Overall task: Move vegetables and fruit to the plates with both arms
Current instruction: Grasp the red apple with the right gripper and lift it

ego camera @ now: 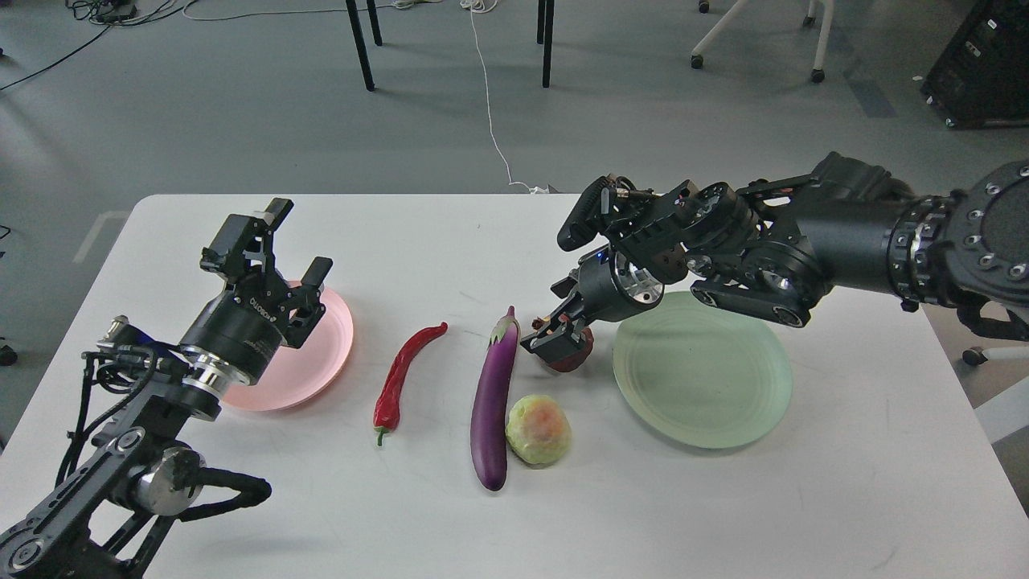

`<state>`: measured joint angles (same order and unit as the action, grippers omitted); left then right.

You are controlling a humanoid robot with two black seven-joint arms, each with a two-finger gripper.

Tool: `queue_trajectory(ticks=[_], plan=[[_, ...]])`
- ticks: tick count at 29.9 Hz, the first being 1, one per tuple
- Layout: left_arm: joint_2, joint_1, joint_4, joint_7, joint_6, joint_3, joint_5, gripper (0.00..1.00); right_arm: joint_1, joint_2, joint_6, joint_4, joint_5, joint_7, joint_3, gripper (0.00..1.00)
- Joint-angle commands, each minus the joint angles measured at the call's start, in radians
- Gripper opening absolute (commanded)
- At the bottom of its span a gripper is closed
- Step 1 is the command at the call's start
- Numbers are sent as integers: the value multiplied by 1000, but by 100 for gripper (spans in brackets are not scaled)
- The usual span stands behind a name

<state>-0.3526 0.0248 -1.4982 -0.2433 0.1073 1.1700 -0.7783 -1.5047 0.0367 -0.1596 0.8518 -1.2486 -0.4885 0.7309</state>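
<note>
Nearest on the white desk (723, 515): bumpy yellow-green fruit (538, 429) touching the glossy eggplant (493, 396), whose long axis runs near-to-far, chili (398, 380) lying alongside to its left. Just behind, right pincer (553, 339) sits directly over the dark-red pomegranate (572, 359), mostly hiding it beside the green plate (707, 378); its jaws are open. Left pincer (281, 241) hangs spread open above the pink plate (321, 354), empty, well apart from the chili.
</note>
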Motion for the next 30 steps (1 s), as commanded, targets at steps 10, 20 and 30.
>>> queue_trajectory(ticks=[10, 20, 30], plan=[[-8, -8, -1, 1, 3, 7, 1, 98, 49, -21, 3, -37, 0, 0, 30, 89], [-9, -8, -1, 1, 5, 8, 1, 98, 40, -12, 8, -34, 3, 0, 28, 45], [-14, -8, -1, 1, 6, 7, 2, 98, -101, 175, -3, 67, 41, 0, -56, 44]])
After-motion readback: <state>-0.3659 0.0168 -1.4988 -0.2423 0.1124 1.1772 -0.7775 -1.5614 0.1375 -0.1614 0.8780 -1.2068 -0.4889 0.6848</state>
